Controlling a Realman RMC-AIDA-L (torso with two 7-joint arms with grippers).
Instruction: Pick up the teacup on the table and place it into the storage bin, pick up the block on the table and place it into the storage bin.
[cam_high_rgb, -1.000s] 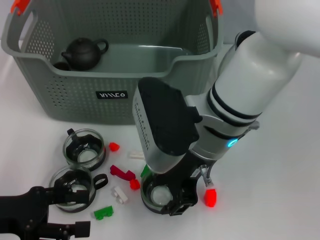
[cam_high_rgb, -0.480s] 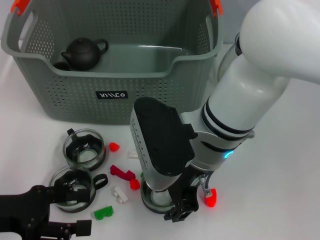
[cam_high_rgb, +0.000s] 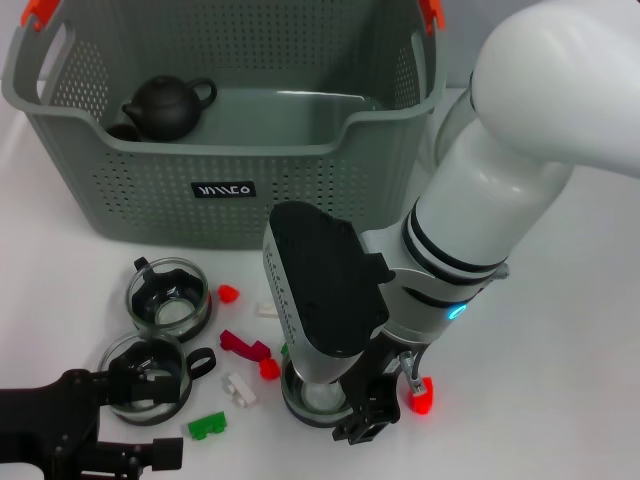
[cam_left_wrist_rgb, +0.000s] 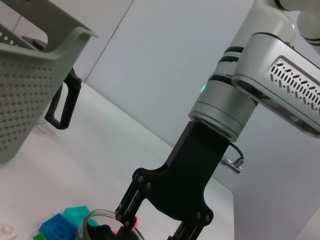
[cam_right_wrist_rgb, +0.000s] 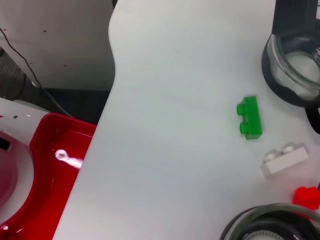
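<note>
Head view: the right gripper (cam_high_rgb: 345, 405) reaches down over a glass teacup (cam_high_rgb: 312, 392) near the table's front edge, its black fingers (cam_high_rgb: 368, 412) spread around the cup's rim. Small blocks, including a green block (cam_high_rgb: 207, 426), lie to its left. The grey storage bin (cam_high_rgb: 225, 150) stands farther back. The left gripper (cam_high_rgb: 120, 400) rests at near left, its fingers spread wide.

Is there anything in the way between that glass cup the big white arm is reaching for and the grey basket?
Only small blocks lie on the table between the teacup under the right gripper and the storage bin. The bin's own front wall must be cleared by lifting.
</note>
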